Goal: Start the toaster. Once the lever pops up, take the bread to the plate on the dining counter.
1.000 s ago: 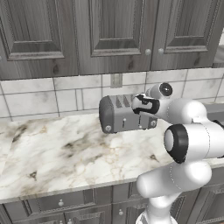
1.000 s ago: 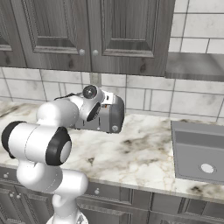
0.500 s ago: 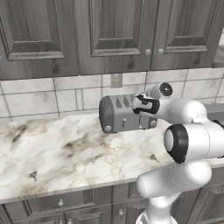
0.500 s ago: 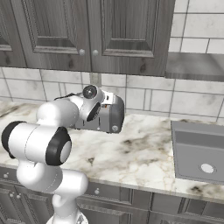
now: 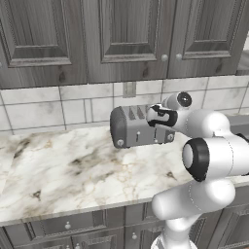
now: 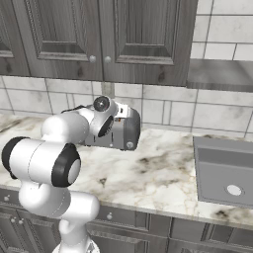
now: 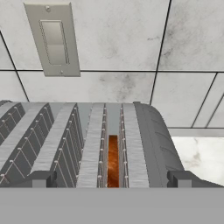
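Gripper point(image 7: 109, 179) hangs wide open and empty over the toaster point(image 5: 138, 127). Bread point(image 7: 113, 161) stands sunk in a slot at six o'clock in the hand view; likely light and crumbly, so pinch its flat faces gently.

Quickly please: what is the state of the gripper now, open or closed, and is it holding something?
Gripper: open and holding nothing, poised over the toaster slot where the bread sits.
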